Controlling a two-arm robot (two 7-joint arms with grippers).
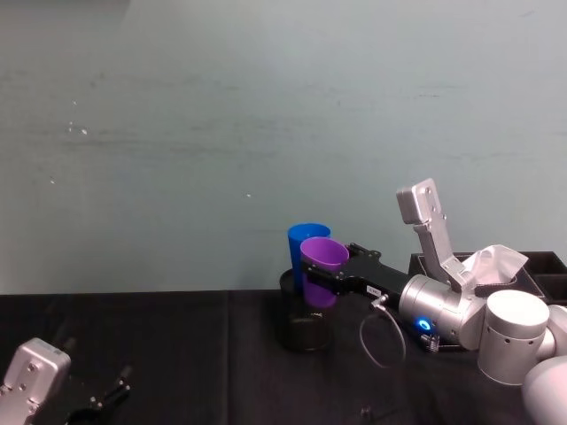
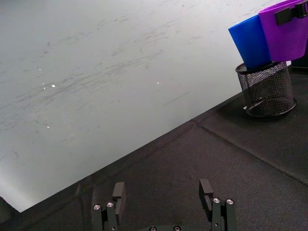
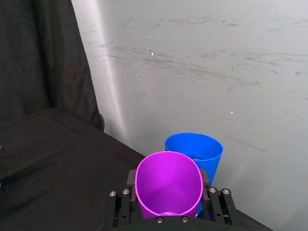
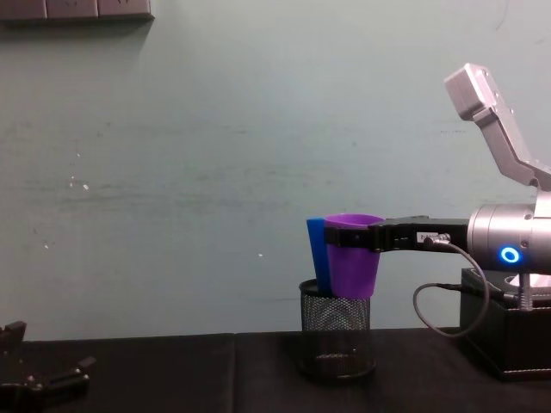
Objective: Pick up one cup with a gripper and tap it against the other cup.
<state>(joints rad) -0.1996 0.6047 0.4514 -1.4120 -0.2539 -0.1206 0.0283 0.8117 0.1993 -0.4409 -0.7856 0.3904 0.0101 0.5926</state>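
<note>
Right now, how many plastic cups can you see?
2. The purple cup is held in the jaws of the right gripper, over the mesh pen holder. The blue cup stands in that holder, close beside the purple one. None seems hidden.

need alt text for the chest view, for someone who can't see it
The right gripper, reaching in from the right, holds a purple cup up beside a blue cup, apparently touching it. The blue cup stands in a black mesh pen holder on a black table. The left gripper lies open at the lower left.
</note>
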